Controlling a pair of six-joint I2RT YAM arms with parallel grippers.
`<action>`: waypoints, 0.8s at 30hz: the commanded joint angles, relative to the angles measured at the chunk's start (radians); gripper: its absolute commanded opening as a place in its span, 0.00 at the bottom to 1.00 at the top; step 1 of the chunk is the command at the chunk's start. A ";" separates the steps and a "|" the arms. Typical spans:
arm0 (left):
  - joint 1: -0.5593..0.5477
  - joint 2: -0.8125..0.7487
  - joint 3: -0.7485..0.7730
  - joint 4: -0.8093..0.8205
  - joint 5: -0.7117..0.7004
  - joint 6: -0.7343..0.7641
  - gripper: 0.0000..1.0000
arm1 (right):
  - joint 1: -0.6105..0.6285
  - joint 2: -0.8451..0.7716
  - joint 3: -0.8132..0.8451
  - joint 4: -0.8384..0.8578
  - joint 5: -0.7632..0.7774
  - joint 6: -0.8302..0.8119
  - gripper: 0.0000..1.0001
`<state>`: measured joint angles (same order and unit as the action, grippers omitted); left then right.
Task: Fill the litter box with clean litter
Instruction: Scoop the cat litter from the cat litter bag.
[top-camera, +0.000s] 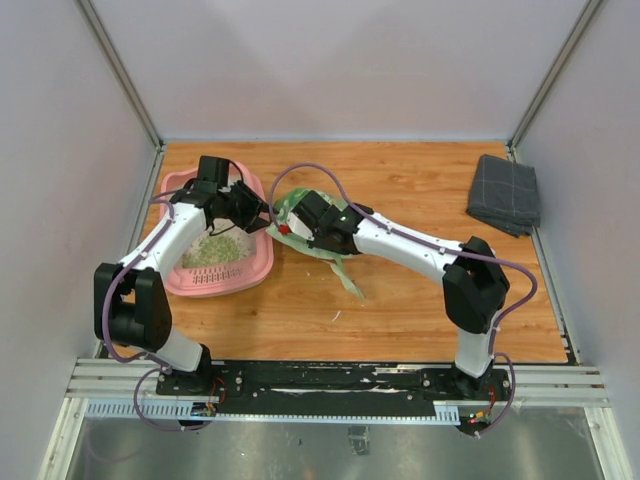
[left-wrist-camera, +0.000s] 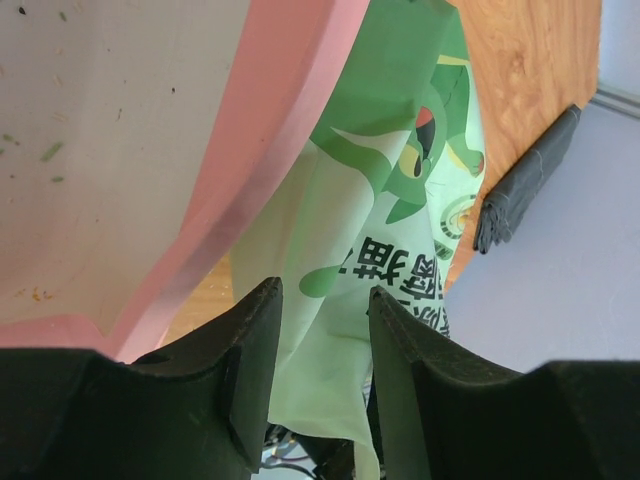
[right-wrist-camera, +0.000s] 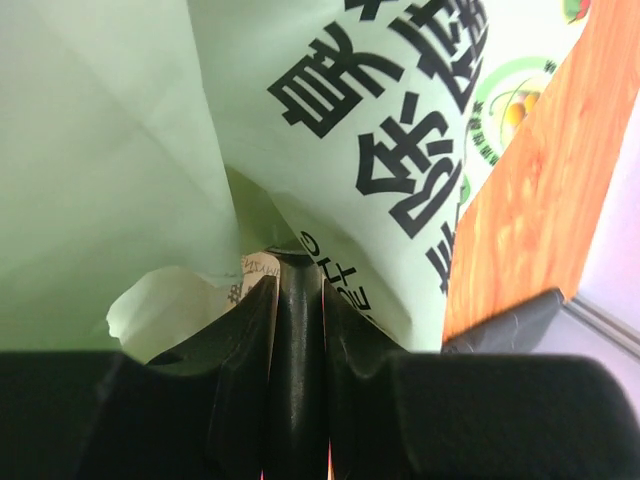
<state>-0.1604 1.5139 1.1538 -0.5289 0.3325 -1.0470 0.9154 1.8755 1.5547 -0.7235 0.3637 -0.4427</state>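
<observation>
Beneath the left gripper, a pink plastic rounded-rectangular litter box holds a loose heap of green granular clean litter. Left jaws apart at the box's right rim. Right gripper, just beside, clamps a black handle reaching into a light green printed plastic bag.

Large black Chinese characters on the light green bag, turned and cropped, none surely legible.
</observation>
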 joint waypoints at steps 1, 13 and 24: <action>-0.004 0.009 0.022 0.020 -0.013 0.018 0.45 | -0.004 -0.056 -0.067 0.221 -0.205 0.011 0.01; -0.005 0.023 0.034 0.019 -0.002 0.029 0.45 | -0.111 -0.173 -0.293 0.518 -0.429 0.121 0.01; -0.010 0.029 0.057 0.006 -0.012 0.045 0.46 | -0.154 -0.326 -0.506 0.760 -0.515 0.183 0.01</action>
<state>-0.1661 1.5330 1.1797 -0.5205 0.3294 -1.0248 0.7952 1.6154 1.0840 -0.1211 -0.0574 -0.3161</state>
